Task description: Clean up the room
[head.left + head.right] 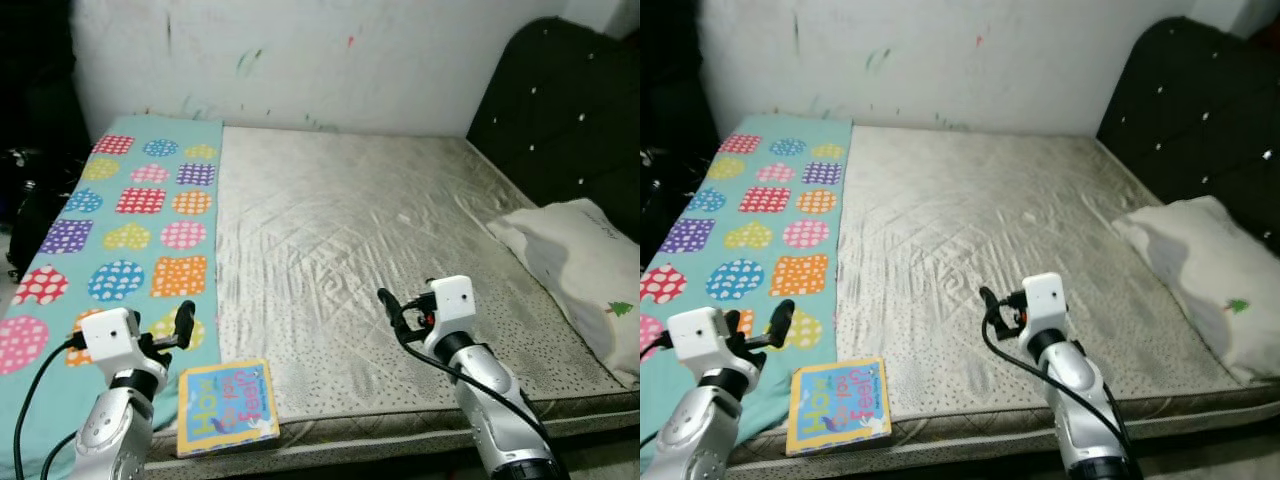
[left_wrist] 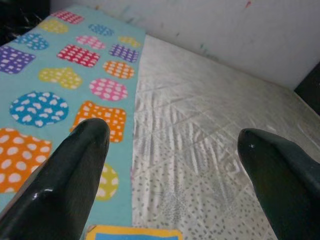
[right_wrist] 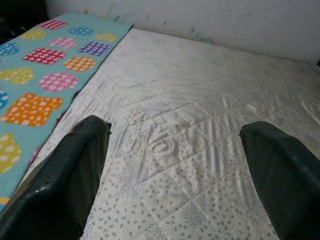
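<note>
Two arms: I have both raised over the near edge of the bed, and neither holds anything.
Bed point(image 1: 380, 230): bare quilted mattress, wide and pale, against the white wall.
Blanket point(image 1: 130, 230): turquoise with coloured dotted shapes, lying along the left part of the bed.
Pillow point(image 1: 585, 275): white, at the right side by the dark headboard point(image 1: 560, 110).
Book point(image 1: 226, 406): the thing I judge must be tidied; it lies flat at the near edge of the mattress, just beside the blanket border, its long side going roughly across my view.
Left gripper point(image 1: 180, 328): jaws spread wide, empty; the book is just below and a little to the right of it (in its wrist view I see the book's edge point(image 2: 135, 233) under the fingers).
Right gripper point(image 1: 395, 315): jaws spread wide, empty, well apart from the book.
Nearer arm: the left one, clearly; I think it must go down and turn to meet the book's edge.
</note>
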### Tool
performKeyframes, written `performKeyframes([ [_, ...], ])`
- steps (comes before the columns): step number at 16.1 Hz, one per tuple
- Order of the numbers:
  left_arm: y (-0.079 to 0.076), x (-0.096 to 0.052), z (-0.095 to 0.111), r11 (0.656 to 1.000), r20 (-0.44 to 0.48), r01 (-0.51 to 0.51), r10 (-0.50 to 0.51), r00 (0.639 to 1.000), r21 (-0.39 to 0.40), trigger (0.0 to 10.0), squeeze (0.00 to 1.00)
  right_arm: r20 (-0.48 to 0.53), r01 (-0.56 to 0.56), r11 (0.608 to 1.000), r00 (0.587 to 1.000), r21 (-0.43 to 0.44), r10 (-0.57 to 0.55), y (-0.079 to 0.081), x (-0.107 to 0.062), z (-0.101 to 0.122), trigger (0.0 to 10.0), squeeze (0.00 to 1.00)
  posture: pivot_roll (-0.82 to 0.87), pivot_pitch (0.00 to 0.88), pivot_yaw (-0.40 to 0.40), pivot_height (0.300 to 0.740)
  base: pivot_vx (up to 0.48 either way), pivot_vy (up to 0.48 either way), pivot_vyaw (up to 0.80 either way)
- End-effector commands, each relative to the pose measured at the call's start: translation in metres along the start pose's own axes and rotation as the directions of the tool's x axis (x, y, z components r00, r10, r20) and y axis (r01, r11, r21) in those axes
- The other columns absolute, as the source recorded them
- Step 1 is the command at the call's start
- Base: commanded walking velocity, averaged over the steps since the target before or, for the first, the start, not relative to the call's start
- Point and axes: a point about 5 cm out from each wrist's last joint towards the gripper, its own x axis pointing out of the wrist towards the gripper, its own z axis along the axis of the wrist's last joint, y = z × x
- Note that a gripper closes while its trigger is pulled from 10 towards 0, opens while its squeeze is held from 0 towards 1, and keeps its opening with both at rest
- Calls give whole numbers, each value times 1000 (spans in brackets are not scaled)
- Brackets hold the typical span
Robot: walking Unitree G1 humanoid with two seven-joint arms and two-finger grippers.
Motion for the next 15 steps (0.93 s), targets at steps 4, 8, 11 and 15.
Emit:
performKeyframes([
  [4, -9, 4, 1, 1000, 1, 27, -27, 1000, -11, 10000, 0, -8, 29, 999, 1000, -13, -29, -10, -2, 0, 10000, 0, -86, 0, -59, 740, 0, 480, 0],
  [8, -10, 6, 2, 999, 16, 37, -37, 999, -9, 10000, 0, -5, 26, 1000, 1000, -17, -26, -9, -1, 1, 10000, 0, -97, 5, -54, 740, 0, 182, 0],
  [11, -12, 5, 3, 999, 17, 43, -43, 999, -17, 10000, 0, -3, 25, 999, 1000, -21, -25, -9, -2, 2, 10000, 0, -108, 17, -56, 740, 0, 0, 0],
  [15, -13, 4, 2, 999, 11, 49, -49, 999, -21, 10000, 0, -8, 17, 1000, 1000, -26, -17, -8, -2, 2, 10000, 0, -108, 24, -58, 740, 0, 0, 0],
])
